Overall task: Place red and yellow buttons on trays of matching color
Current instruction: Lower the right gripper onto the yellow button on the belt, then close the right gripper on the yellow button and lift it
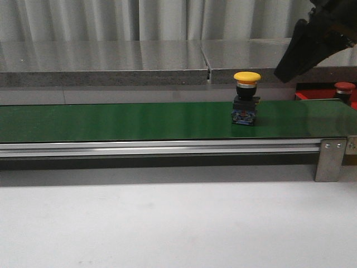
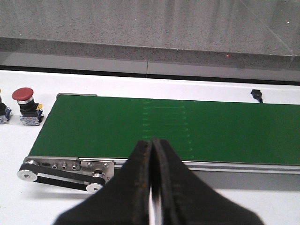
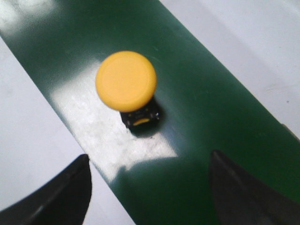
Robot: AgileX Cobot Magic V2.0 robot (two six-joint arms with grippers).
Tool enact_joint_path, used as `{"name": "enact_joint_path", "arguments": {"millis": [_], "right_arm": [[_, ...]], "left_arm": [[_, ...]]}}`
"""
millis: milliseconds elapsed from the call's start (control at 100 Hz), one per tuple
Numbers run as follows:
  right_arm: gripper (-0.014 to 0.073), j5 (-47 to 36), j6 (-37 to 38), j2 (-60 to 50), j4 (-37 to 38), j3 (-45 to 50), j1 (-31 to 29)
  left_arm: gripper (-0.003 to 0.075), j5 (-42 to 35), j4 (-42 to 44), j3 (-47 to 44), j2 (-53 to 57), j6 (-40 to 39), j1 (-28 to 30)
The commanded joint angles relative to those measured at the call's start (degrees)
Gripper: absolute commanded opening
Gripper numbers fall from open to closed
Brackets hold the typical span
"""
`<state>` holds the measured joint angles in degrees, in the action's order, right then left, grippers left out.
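Observation:
A yellow button (image 1: 247, 97) stands upright on the green belt (image 1: 111, 120), right of its middle. In the right wrist view its yellow cap (image 3: 125, 80) lies ahead of my right gripper (image 3: 149, 159), which is open with nothing between its fingers and hangs above and to the right of the button (image 1: 290, 64). A red button (image 1: 344, 89) shows at the far right, by a strip of the red tray (image 1: 304, 95) behind the belt. Another red button (image 2: 24, 100) stands on the white table off the belt's end. My left gripper (image 2: 152, 140) is shut and empty, short of the belt.
The belt's metal rail (image 1: 167, 148) and end bracket (image 1: 330, 159) run along its near side. A grey ledge (image 1: 111, 67) lies behind. A further button body (image 2: 3, 112) is cut off at the picture's edge, and a small black part (image 2: 256, 94) lies beyond the belt.

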<state>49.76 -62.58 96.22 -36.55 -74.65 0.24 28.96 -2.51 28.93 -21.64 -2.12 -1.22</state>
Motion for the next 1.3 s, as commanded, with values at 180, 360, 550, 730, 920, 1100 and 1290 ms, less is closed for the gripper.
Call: {"name": "enact_joint_path", "arguments": {"millis": [180, 360, 550, 730, 920, 1100, 1290], "right_arm": [[0.0521, -5.7, -2.3, -2.3, -2.8, -1.2, 2.4], [0.0521, -7.9, -2.5, -2.1, -2.8, -1.2, 2.4], [0.0521, -8.2, -2.9, 0.6, -2.7, -1.6, 2.4], [0.0502, -8.3, -2.9, 2.8, -2.7, -1.6, 2.4], [0.0178, -8.4, -2.9, 2.6, -2.7, -1.6, 2.3], [0.0025, -8.4, -2.7, 0.4, -2.7, -1.6, 2.2], [0.0025, -8.0, 4.4, -5.6, -2.6, -1.5, -1.3]], "left_arm": [[-0.0019, -4.2, -0.5, 1.4, -0.3, 0.0, -0.4], [-0.0019, -4.2, -0.5, 1.4, -0.3, 0.0, -0.4], [-0.0019, -4.2, -0.5, 1.4, -0.3, 0.0, -0.4], [-0.0019, -4.2, -0.5, 1.4, -0.3, 0.0, -0.4], [-0.0019, -4.2, -0.5, 1.4, -0.3, 0.0, -0.4], [-0.0019, -4.2, -0.5, 1.4, -0.3, 0.0, -0.4], [-0.0019, -4.2, -0.5, 1.4, -0.3, 0.0, -0.4]]}}
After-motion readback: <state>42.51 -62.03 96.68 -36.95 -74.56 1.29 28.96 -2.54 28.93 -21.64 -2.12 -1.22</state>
